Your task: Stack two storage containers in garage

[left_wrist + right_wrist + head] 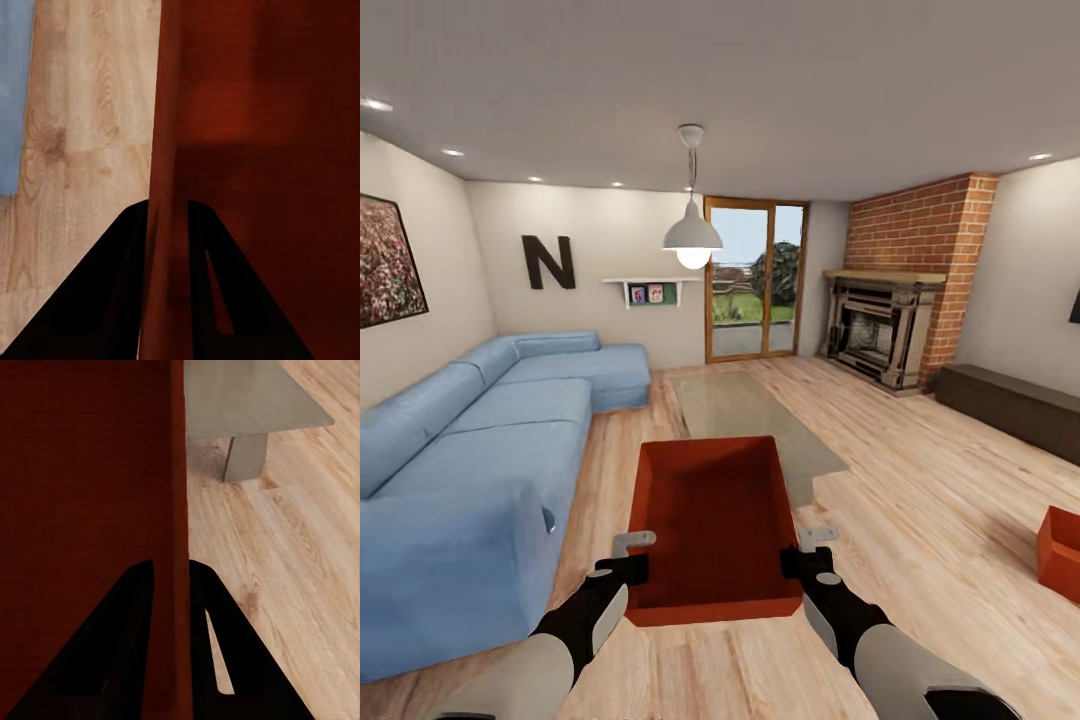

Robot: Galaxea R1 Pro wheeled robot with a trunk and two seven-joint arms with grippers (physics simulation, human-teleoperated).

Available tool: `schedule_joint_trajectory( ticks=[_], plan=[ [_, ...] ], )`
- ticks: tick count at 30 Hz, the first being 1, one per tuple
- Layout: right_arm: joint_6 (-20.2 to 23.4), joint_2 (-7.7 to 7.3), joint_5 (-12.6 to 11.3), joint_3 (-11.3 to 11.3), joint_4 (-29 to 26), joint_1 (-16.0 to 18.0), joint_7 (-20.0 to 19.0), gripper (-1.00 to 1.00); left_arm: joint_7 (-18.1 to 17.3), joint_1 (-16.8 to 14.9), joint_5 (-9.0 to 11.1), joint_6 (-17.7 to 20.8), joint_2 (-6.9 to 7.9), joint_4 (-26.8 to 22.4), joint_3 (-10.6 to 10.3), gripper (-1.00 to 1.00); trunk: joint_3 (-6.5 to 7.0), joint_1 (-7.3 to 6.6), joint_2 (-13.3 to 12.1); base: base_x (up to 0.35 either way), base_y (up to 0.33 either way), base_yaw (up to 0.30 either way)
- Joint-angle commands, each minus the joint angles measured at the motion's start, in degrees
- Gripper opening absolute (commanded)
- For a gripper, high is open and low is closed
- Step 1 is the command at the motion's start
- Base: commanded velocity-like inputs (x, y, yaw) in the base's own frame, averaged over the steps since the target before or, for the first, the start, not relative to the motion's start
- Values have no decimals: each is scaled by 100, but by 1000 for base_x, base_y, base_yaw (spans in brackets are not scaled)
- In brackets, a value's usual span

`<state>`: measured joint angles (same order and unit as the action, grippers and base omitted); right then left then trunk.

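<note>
I am in the living room. One orange-red storage container is held in front of me over the light wood floor, open side up and empty. My left gripper is shut on its left wall, one finger on each side. My right gripper is shut on its right wall in the same way. The second storage container sits on the floor at the right edge of the head view, partly cut off.
A blue corner sofa fills the left side. The glass coffee table stands just beyond the held container. Farther off are a brick fireplace, a low dark cabinet and a glass door.
</note>
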<state>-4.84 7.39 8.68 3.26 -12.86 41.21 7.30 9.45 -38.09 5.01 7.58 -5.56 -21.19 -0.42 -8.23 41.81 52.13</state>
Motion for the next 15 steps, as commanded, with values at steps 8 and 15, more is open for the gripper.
schedule_joint_trajectory(
  ticks=[8,15],
  plan=[
    [-23,8,23,175,26,1,527,-100,31,-5,-35,-119,-32,-19,70,-100,-9,1,7,0,0,266],
    [-26,8,20,175,23,1,534,-100,31,-5,-35,-112,-32,22,85,-100,-9,1,7,0,0,266]
  ],
)
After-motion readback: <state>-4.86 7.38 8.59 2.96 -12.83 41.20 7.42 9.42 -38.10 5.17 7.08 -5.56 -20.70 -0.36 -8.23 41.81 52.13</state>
